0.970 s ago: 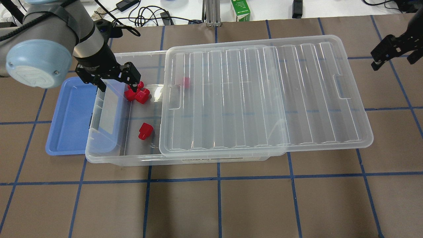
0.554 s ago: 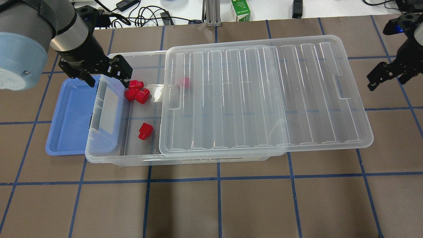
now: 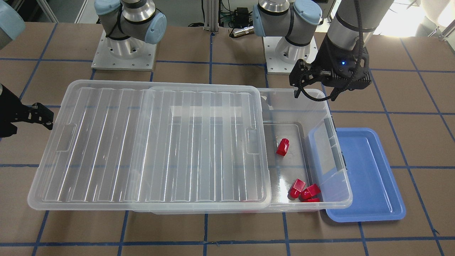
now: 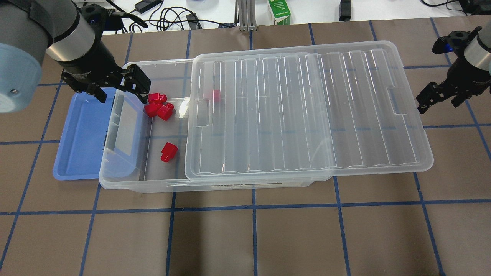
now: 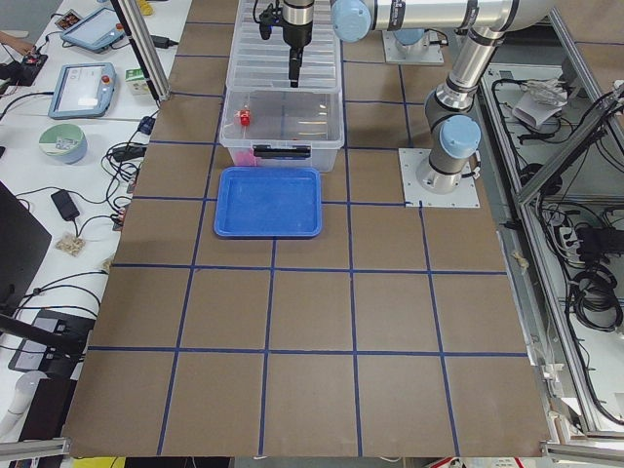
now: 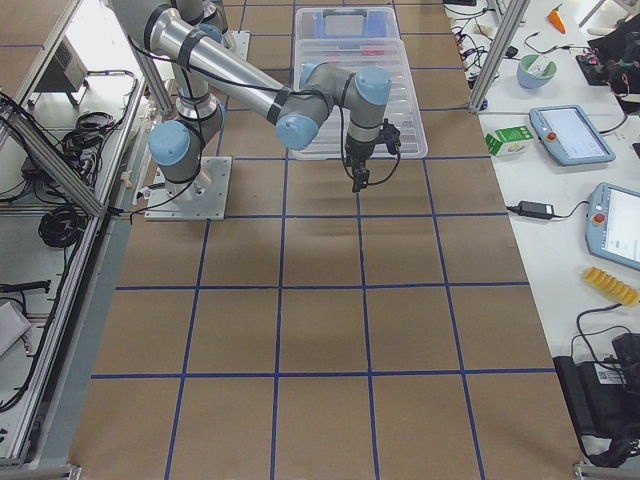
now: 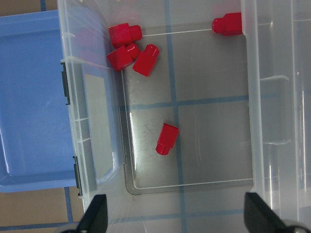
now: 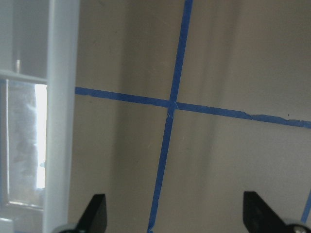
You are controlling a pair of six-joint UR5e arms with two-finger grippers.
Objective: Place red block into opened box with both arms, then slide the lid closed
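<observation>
The clear box [image 4: 115, 180] lies across the table, with the ribbed lid [image 4: 307, 111] slid to the right so its left end is uncovered. Several red blocks lie inside. A lone stubbed red block [image 4: 168, 151] [image 7: 166, 139] [image 3: 283, 147] rests on the floor. A small cluster [image 4: 157, 105] [image 7: 129, 46] sits by the far-left corner. One more red block [image 4: 216, 96] shows through the lid. My left gripper [image 4: 122, 93] [image 3: 314, 96] hangs open and empty above the box's left rim. My right gripper [image 4: 439, 101] is open just off the lid's right end, holding nothing.
A shallow blue tray [image 4: 78, 134] sits beside the box's left end. A green carton [image 4: 279, 11] and cables lie beyond the far table edge. In the right wrist view, brown table with blue tape lines [image 8: 170, 107] lies beside the lid's edge [image 8: 60, 121].
My left gripper has drawn back up and to the left from the cluster of red blocks, empty. My right gripper has swung down and in toward the lid's right end.
</observation>
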